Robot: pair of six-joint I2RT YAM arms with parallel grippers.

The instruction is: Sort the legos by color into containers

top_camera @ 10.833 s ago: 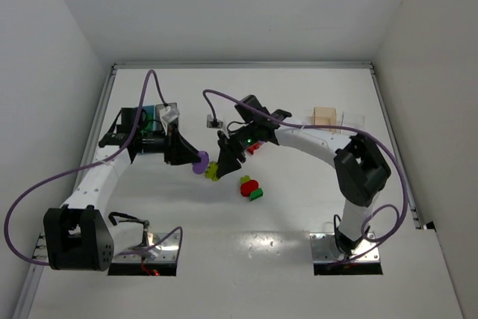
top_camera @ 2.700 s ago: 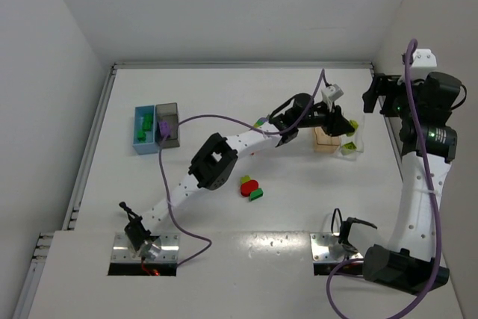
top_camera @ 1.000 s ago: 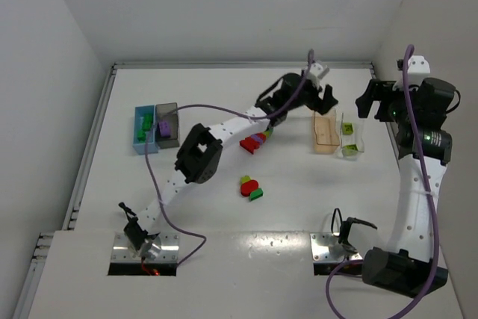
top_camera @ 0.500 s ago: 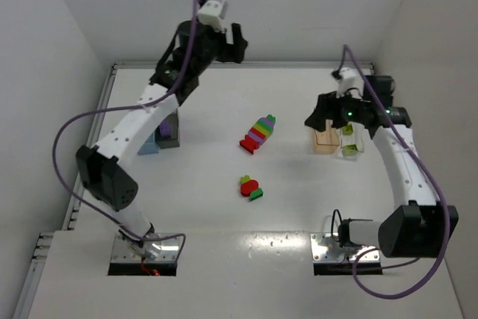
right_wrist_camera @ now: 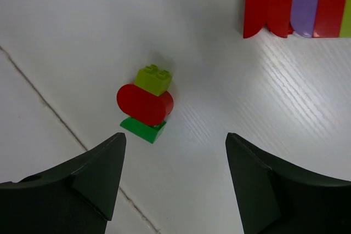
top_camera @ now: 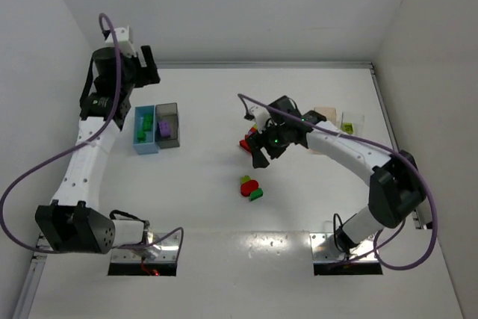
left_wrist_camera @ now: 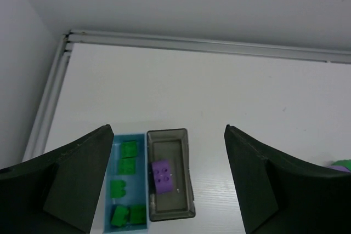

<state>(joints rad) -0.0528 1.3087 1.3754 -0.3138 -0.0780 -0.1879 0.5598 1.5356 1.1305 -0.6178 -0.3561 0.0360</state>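
The light blue bin (top_camera: pixel 143 131) (left_wrist_camera: pixel 126 190) holds several green legos (left_wrist_camera: pixel 129 157). Beside it, the dark grey bin (top_camera: pixel 168 125) (left_wrist_camera: pixel 189 190) holds one purple brick (left_wrist_camera: pixel 163 176). My left gripper (top_camera: pixel 148 72) (left_wrist_camera: pixel 168 131) hangs open and empty high above these two bins. My right gripper (top_camera: pixel 260 156) (right_wrist_camera: pixel 174 136) is open and empty at the table's middle. It hovers over the rainbow-striped cluster (top_camera: pixel 245 142) (right_wrist_camera: pixel 299 4), which it partly hides from above. A small stack of lime, red and green bricks (top_camera: pixel 251 187) (right_wrist_camera: pixel 145 104) lies just beyond its fingertips.
The peach-orange bin (top_camera: pixel 326 116) and the clear bin (top_camera: pixel 351 122), with a lime brick inside, stand at the right behind my right arm. White walls close the table on three sides, with a metal rail (left_wrist_camera: pixel 192 45) along the back edge.
My left arm has swung from the back centre to the far left above the blue and grey bins. My right arm has come from the right-hand bins to the table's middle.
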